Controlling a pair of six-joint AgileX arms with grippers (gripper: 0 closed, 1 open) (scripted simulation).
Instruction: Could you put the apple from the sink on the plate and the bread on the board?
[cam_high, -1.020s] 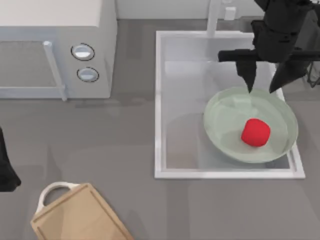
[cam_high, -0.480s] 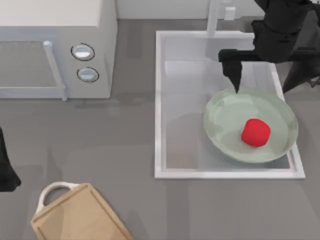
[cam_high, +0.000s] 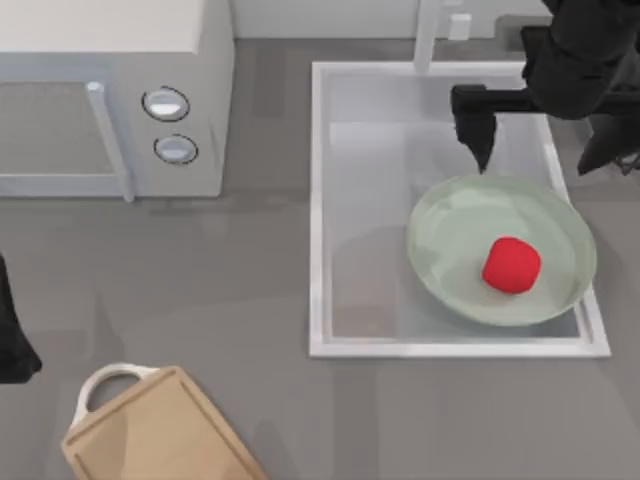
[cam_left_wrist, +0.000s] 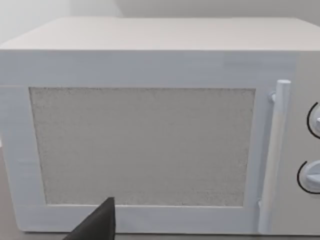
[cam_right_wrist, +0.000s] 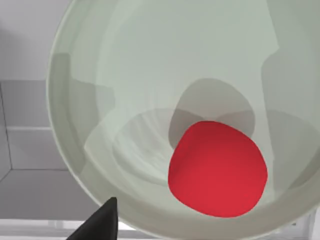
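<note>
The red apple (cam_high: 511, 265) lies on the pale green plate (cam_high: 450, 215), which sits inside the white-rimmed sink (cam_high: 317, 200) at the right. My right gripper (cam_high: 541, 150) hangs open above the sink's far side, just behind the plate, with its fingers spread wide and nothing between them. The right wrist view looks down on the apple (cam_right_wrist: 217, 170) in the plate (cam_right_wrist: 100, 75). At the front left lies the wooden board (cam_high: 160, 430), bare. The bread is out of view. My left arm (cam_high: 10, 335) is parked at the left edge.
A white microwave (cam_high: 110, 90) stands at the back left with its door shut, and it fills the left wrist view as the microwave (cam_left_wrist: 150, 145). A white faucet (cam_high: 428, 35) rises at the sink's far rim. Grey counter lies between sink and board.
The right gripper's fingers have spread wider, and it has drawn back and to the right, away from the plate. The apple stays on the plate. The left arm has not moved.
</note>
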